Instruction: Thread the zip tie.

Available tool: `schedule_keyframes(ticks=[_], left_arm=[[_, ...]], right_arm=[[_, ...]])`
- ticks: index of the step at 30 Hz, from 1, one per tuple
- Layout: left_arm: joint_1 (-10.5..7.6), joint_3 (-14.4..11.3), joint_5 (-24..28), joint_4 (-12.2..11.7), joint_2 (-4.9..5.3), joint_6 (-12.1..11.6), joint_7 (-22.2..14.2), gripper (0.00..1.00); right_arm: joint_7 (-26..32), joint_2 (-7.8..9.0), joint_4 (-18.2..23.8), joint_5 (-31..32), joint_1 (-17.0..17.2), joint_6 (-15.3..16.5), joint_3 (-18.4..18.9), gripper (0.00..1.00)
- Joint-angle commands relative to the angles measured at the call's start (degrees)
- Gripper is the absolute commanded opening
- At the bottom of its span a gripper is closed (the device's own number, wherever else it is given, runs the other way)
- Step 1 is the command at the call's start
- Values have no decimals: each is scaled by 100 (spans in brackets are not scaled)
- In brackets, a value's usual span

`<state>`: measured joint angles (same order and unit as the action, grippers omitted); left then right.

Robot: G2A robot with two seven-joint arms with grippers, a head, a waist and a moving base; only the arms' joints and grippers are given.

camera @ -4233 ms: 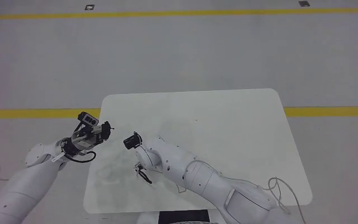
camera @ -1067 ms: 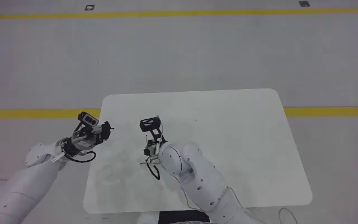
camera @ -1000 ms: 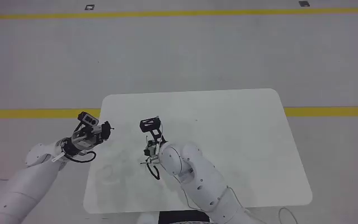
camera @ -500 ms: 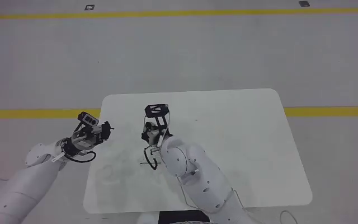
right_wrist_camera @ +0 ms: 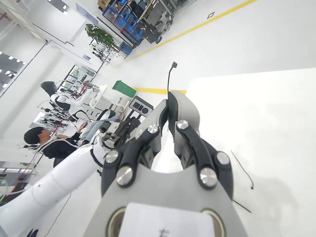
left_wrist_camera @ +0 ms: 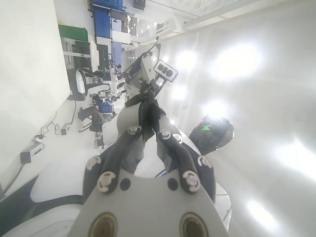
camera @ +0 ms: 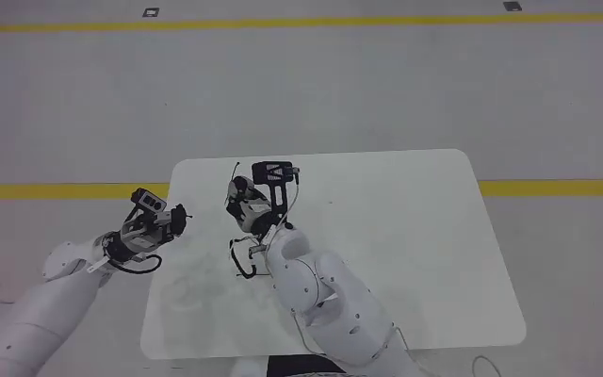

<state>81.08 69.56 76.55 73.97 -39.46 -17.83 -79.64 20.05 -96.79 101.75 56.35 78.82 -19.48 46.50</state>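
The zip tie (right_wrist_camera: 168, 82) is now in the air, pinched upright between the pressed-together fingers of the right gripper (right_wrist_camera: 168, 114). Its head (right_wrist_camera: 174, 64) stands clear beyond the fingertips, and a short stretch of strap hangs below the grip. A few seconds ago this gripper sat low over the near part of the table (camera: 396, 226). Since then the arm has risen, turned its wrist and swung towards the left gripper (camera: 177, 218), which has not shifted from its place off the table's left edge. Judging by that, the pick-up looks done and the task now stands at bringing the tie to the other gripper. The two grippers are near but apart, and no threading has begun.

The right wrist view gives the grip itself: which end sticks out and how straight the strap stands. It also shows two loose zip ties (right_wrist_camera: 243, 171) lying flat on the table beside the gripper. From above, the held tie is only a thin dark line by the gripper, but the gap between the two arms is plain. The left wrist view looks along that arm's own fingers, which are drawn together. Whether they pinch anything I cannot tell.
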Motion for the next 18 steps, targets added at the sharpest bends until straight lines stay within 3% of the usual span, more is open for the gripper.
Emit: schedule_keyframes(ticks=[1, 4, 6, 8, 13, 18], left_arm=[[0, 0, 0, 0, 0, 0, 0, 0], [-2, -1, -14, 3, -3, 1, 46, 0], [-31, -30, -344, 10, -23, -161, 332, 0], [-79, 14, -731, -4, -75, -165, 672, 0], [-39, 227, -1155, 9, -304, -165, 974, 0], [11, 463, -1241, -120, -583, -165, 803, 0]], right_arm=[[-1, 0, 0, 0, 0, 0, 0, 0], [-30, 5, 5, -21, -12, 15, 14, 0], [-497, 23, 22, -170, 27, 116, 64, 0], [-994, 40, -40, -118, 22, 200, -28, 0], [-1799, 53, -426, -156, -198, 82, -509, 0], [-2238, 20, -796, -328, -383, 0, -790, 0]])
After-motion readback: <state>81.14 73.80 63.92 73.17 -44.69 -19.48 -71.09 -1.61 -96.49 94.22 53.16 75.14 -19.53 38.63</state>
